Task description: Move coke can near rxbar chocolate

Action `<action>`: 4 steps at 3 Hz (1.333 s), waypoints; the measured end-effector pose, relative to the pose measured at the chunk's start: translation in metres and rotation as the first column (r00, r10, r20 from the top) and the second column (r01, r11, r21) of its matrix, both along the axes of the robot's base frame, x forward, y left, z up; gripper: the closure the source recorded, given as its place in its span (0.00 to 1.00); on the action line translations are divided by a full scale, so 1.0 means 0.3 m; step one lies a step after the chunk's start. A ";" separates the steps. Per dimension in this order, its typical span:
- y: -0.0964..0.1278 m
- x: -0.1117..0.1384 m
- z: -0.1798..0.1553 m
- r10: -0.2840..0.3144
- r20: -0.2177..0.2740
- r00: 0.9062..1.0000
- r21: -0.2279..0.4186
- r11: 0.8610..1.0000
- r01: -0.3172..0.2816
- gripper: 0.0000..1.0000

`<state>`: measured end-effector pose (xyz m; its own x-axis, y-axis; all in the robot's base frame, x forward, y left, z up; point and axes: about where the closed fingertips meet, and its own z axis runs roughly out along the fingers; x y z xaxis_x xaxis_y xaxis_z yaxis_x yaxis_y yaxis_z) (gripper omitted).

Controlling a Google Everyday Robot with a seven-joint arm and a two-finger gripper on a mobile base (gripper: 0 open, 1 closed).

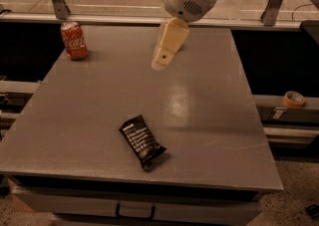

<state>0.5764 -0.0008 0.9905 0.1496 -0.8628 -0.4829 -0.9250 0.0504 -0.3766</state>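
Observation:
The coke can (pixel 74 40) stands upright at the table's far left corner, red with white script. The rxbar chocolate (pixel 142 142), a flat black wrapper with white text, lies near the front middle of the table. My gripper (pixel 163 60) hangs from the white arm above the table's back middle, well to the right of the can and far behind the bar. It holds nothing that I can see.
The grey table (pixel 209 110) has a drawer handle (pixel 134 211) under its front edge. A metal rail (pixel 124 18) with posts runs behind it. A tape roll (pixel 293 98) lies on a ledge to the right. The orange fruit is hidden behind the arm.

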 end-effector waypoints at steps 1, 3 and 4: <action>0.057 0.057 -0.016 -0.010 0.006 1.000 0.076 0.997 0.009 0.00; 0.385 0.362 -0.069 0.014 0.041 0.999 0.349 0.937 -0.027 0.00; 0.569 0.432 -0.087 0.021 0.031 0.999 0.426 0.904 -0.033 0.00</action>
